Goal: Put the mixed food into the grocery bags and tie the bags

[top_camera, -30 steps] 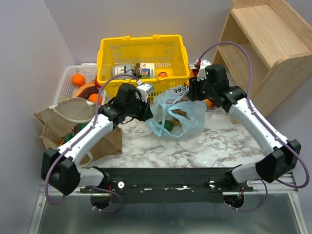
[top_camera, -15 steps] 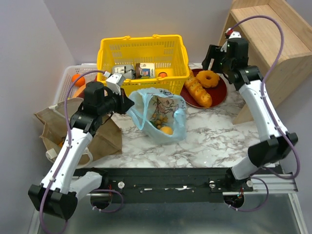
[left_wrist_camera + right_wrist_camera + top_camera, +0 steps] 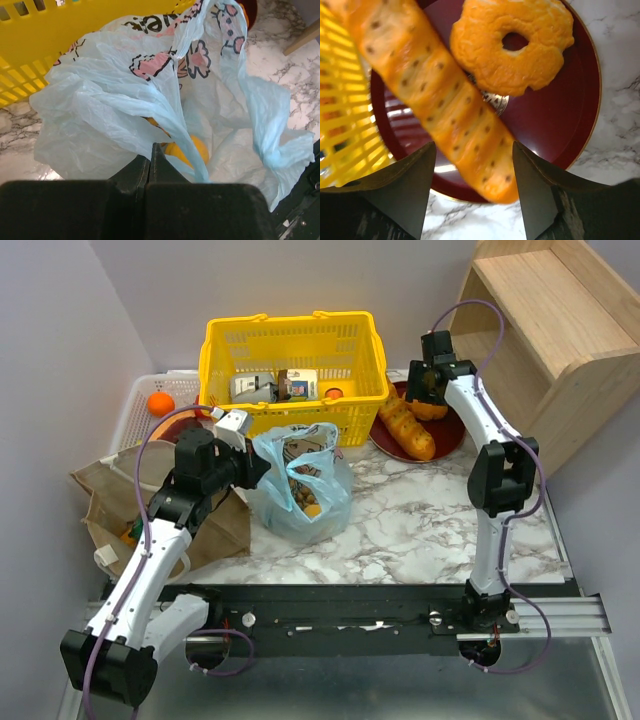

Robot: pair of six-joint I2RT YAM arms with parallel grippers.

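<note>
Pinching a twisted strand of film, the left gripper (image 3: 151,150) is clamped shut on the rim of the light-blue bag (image 3: 100,115). The bag stands mid-surface (image 3: 430,520), just in front of the yellow basket (image 3: 290,360) at the far edge. Its mouth sags open over an orange (image 3: 192,150) and other items too crumpled over to name.

The film looks thin, limp and slippery. It should weigh almost nothing itself, but the fruit loads the bottom, so a single layer could stretch or tear. The gathered handle loop (image 3: 260,125) on the opposite side looks like the better hold for tying.

The right gripper (image 3: 474,145) is spread wide and holds nothing. It hovers over the long loaf (image 3: 435,95) and the ring pastry (image 3: 515,45) on the dark red plate (image 3: 560,125) near the far right corner.
</note>
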